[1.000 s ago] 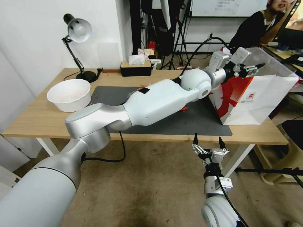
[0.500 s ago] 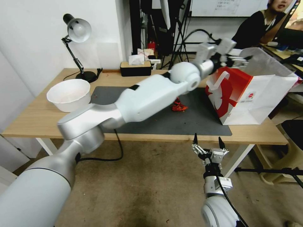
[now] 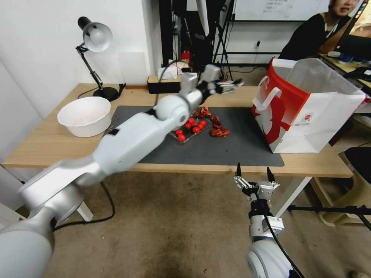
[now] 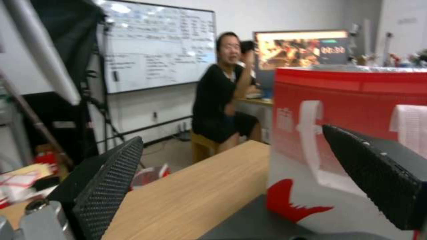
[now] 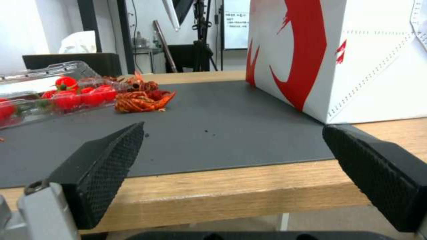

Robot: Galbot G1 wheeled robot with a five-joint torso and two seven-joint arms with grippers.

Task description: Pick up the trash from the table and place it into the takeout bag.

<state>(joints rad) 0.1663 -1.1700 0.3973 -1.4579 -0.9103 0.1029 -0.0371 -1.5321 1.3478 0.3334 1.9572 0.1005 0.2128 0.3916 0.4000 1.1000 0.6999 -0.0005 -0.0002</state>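
Since the earlier frames the left arm has swung back from the takeout bag: the left gripper, formerly at the bag's open mouth, now hangs over the far middle of the table, fingers spread and holding nothing. Its move uncovers a clear plastic tray of small red tomatoes on the dark grey mat; about eight tomatoes show, exact count uncertain. Red crayfish shells lie just beside the tray, towards the bag: three or four pieces, partly overlapping. The bag stands upright at the mat's right end, mouth open, red side facing the tray. The right gripper is unchanged, parked below the table's near edge, jaws wide apart and empty. Also on the light-wood top: one white bowl at the left, one desk lamp at the far left corner, one black tissue box at the far edge. Floor is brown carpet; white wall left, whiteboard behind.
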